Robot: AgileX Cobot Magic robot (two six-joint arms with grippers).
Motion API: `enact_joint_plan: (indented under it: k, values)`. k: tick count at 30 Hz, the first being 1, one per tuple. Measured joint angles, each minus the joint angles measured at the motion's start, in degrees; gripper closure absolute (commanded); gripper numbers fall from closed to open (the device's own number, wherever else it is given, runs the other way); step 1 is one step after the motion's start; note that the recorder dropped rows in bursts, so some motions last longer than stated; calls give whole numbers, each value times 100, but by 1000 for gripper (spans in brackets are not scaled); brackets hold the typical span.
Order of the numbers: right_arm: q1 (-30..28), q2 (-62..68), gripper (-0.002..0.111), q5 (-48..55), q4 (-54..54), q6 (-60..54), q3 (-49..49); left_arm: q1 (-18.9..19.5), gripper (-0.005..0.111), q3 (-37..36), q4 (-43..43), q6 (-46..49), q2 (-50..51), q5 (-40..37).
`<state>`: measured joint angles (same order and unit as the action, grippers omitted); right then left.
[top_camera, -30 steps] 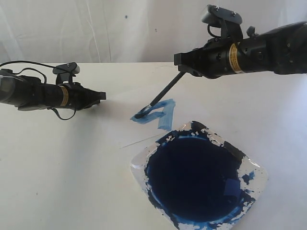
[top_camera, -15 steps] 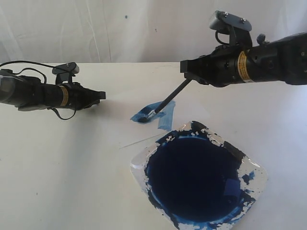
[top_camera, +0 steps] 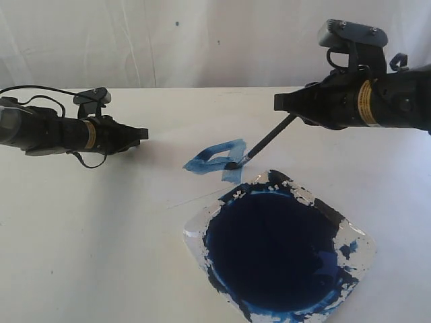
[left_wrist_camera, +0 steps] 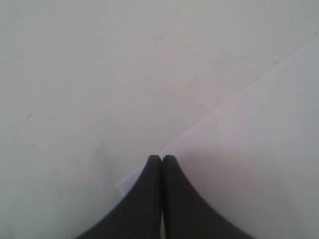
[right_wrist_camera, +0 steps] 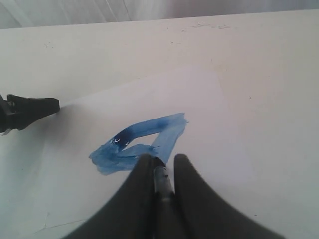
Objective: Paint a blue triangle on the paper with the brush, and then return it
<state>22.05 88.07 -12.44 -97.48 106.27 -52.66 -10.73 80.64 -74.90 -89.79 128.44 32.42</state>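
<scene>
The blue triangle [top_camera: 217, 160] is a streaky outline on the paper [top_camera: 195, 145], just behind the paint dish. My right gripper [top_camera: 279, 103] is shut on the black handle of the brush [top_camera: 266, 142], which slants down to the left. Its bristles touch the triangle's lower right part. In the right wrist view the brush [right_wrist_camera: 160, 177] shows between the fingers of the gripper [right_wrist_camera: 163, 158], with the triangle [right_wrist_camera: 142, 142] on the paper [right_wrist_camera: 199, 99] just beyond. My left gripper [top_camera: 144, 133] is shut with nothing between its fingers. In its own view that gripper [left_wrist_camera: 162, 157] sits low over a corner of the paper [left_wrist_camera: 259, 139].
A white square dish [top_camera: 353, 235] holds a large dark-blue pool of paint [top_camera: 269, 245] at the front right, its rim smeared with blue. A white backdrop hangs behind the table.
My right gripper has moved to the right, dragging the brush tip from the triangle's left corner across to its right side near the dish. The left arm has stayed still.
</scene>
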Motion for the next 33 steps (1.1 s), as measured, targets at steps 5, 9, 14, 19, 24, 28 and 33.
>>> enact_joint_plan:
  k: [5,9,14,19,24,28,33]
  values:
    - [0,-57,108,122,-11,-37,25,0,107,0,0,0,0,0]
    - [-3,-151,108,246,-76,-83,59,0,107,0,15,0,0,0]
    - [-3,-329,108,168,-175,-133,81,0,107,0,15,0,0,0]
    - [-13,-401,108,-208,-18,-144,-106,0,107,0,26,0,0,0]
    - [-13,-346,108,-529,764,-480,-279,0,107,0,37,0,0,0]
    - [-3,304,108,-850,1163,-532,-374,0,107,0,46,0,0,-11]
    - [18,999,108,-1090,1680,-933,-677,0,107,0,46,0,0,-11]
